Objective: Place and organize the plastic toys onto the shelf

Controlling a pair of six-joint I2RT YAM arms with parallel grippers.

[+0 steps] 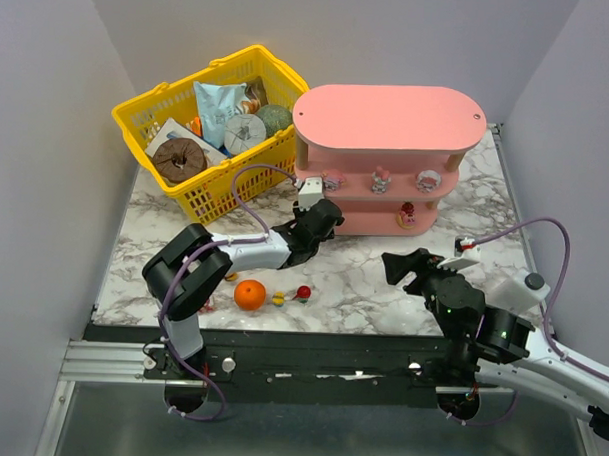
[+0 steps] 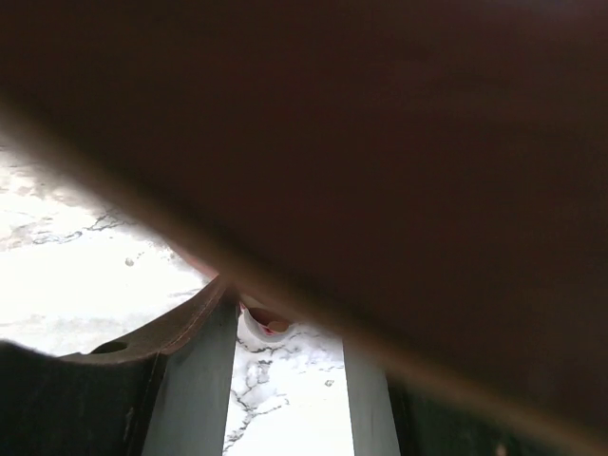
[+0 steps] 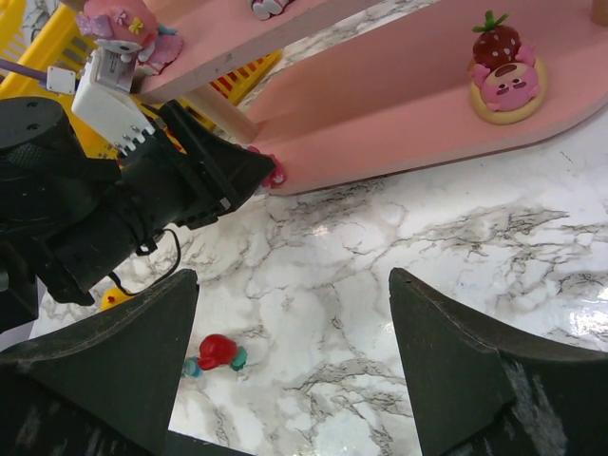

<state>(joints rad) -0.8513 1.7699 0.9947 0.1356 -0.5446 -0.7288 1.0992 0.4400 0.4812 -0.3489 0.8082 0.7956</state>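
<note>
The pink shelf (image 1: 388, 119) stands at the back right. Three small toys (image 1: 380, 178) sit on its middle tier and a strawberry-topped pink one (image 1: 407, 214) on its bottom tier (image 3: 399, 104). My left gripper (image 1: 326, 217) is at the bottom tier's left end, under a board. In the left wrist view its jaws (image 2: 285, 328) are apart, with a small white-and-red toy (image 2: 262, 323) near the left fingertip, not spanning the gap. My right gripper (image 1: 403, 266) is open and empty over the marble (image 3: 294, 380). A red toy (image 3: 217, 351), a yellow toy (image 1: 280, 298) and another yellow one (image 1: 230, 277) lie on the table.
An orange ball (image 1: 249, 295) lies near the front left beside the loose toys. A yellow mesh basket (image 1: 213, 125) with packaged goods stands at the back left, close to the shelf. The left arm's purple cable (image 1: 256, 176) loops in front of the basket.
</note>
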